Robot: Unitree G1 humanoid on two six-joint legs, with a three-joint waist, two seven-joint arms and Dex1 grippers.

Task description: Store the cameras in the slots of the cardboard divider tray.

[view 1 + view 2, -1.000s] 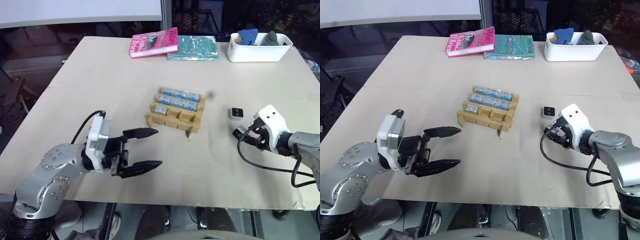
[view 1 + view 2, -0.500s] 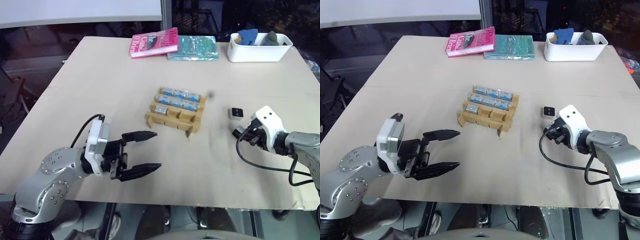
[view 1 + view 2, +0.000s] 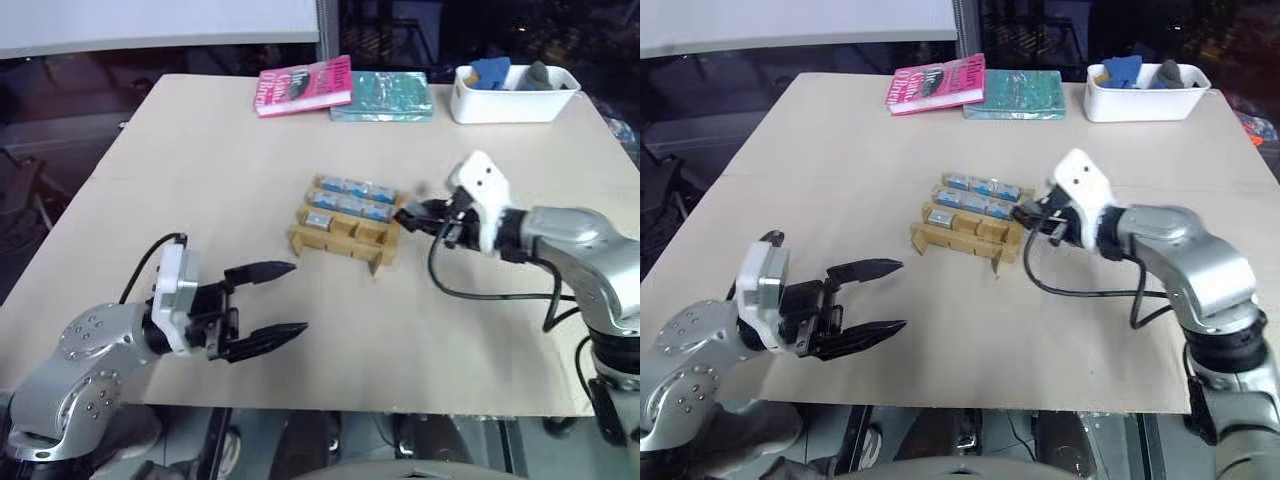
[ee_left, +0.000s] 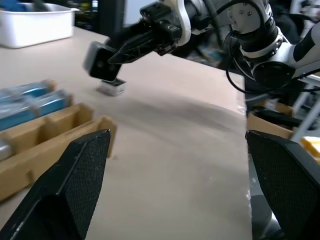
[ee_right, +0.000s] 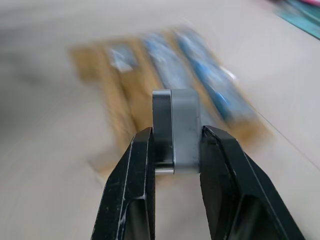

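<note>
The robot's left gripper (image 3: 282, 299), 2 black fingers spread wide with nothing between them, hovers just above the pale beige table (image 3: 200, 160) near its front edge, pointing level toward the right.

Right of it, at mid-table, sits the small tan cardboard divider tray (image 3: 350, 238), a grid of square slots whose rows run from far left to near right. Its 2 far rows are lined with silver-grey stored cameras (image 3: 352, 197) showing bluish faces, lying end to end along the rows. 1 more camera sits in the left slot of the near row, and the other near slots show bare cardboard.

At the tray's right end, the right gripper (image 3: 1030, 214) is clenched on a small boxy silver-grey action camera (image 5: 176, 131) with a dark face. It is held clear of the table, just beside the tray's right edge. The fingers press its 2 broad sides, so its thin edge faces the wrist camera and its long axis stands upright between them. The gripper points left and slightly down toward the tray.

Along the far edge lie a pink book (image 3: 305, 85), a teal book (image 3: 383, 96) and a white plastic tub (image 3: 515, 94) holding blue and grey items.
</note>
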